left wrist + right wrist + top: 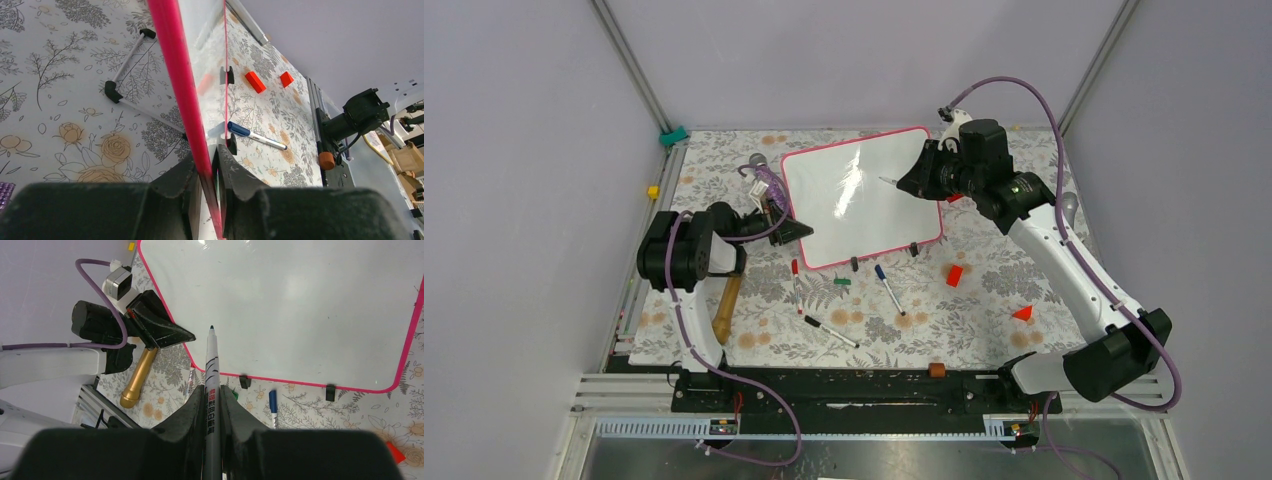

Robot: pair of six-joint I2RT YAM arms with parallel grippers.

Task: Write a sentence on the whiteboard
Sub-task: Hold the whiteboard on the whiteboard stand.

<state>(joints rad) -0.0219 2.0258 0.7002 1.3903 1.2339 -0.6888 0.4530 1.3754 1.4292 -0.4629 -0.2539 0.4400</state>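
Pale lilac walls [514, 150], floral tabletop [980, 318].

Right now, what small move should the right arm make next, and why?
Probably lower the marker tip onto the whiteboard: it is blank, the right pincer grips the uncapped marker, and the left pincer clamps the frame.

blue-capped marker [889, 290], red-capped marker [797, 288], black-capped marker [832, 333] mid-table; red block [954, 275], red wedge [1023, 313] right; gold microphone [726, 305] left.
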